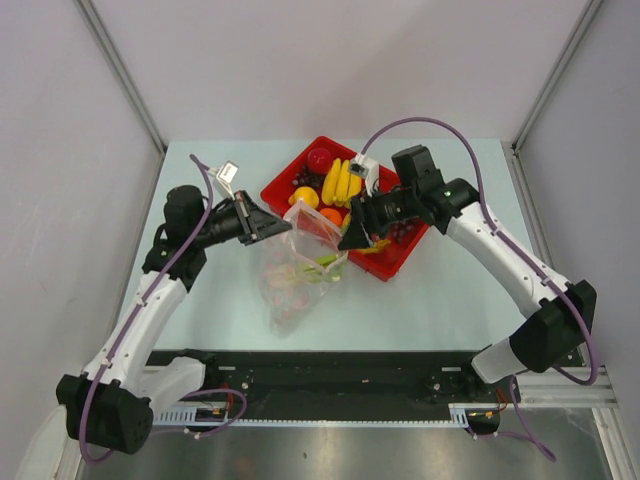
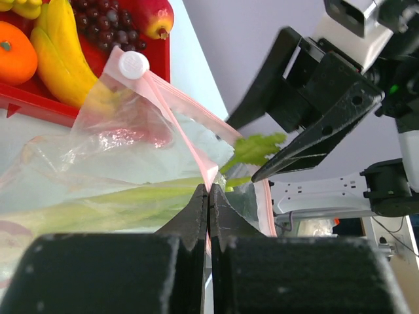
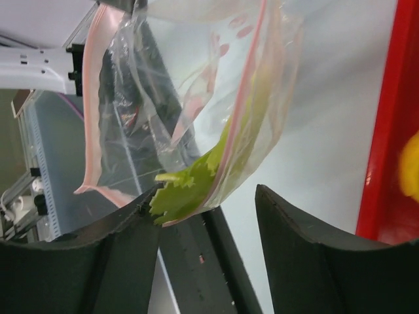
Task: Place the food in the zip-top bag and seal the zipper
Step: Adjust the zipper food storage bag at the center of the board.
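**Grip.** Your left pincer (image 2: 208,196) was clenched on the zipper (image 2: 183,134). It held the mouth of the zip-top bag (image 1: 295,285) lifted, while the bag's lower end lay on the bench (image 1: 450,290), just beside the red tray (image 1: 290,165). Your right pincer (image 3: 208,196) stood released at the bag's mouth, jaws apart, with nothing squeezed between them.

**Done.** The celery stalk (image 3: 180,193) lay lengthwise inside the bag. Its leafy tip poked out past the pink strip, against or just beside one finger of the right pincer; the view did not settle which. Reddish shapes showed lower in the bag, unidentifiable through the crinkled plastic.

**Outstanding.** The bananas (image 1: 340,183), red apple (image 1: 320,160), orange (image 1: 331,215), lemon (image 1: 305,197) and grapes (image 2: 108,23) lay in the tray. The zipper was unsealed, with its white slider (image 2: 133,63) at the tray end of the strip.

**Judgement.** You were early in the task, with one item confirmed loaded out of several. The celery tip would need pushing fully inside before the strip could close over it. Sealing would come last.
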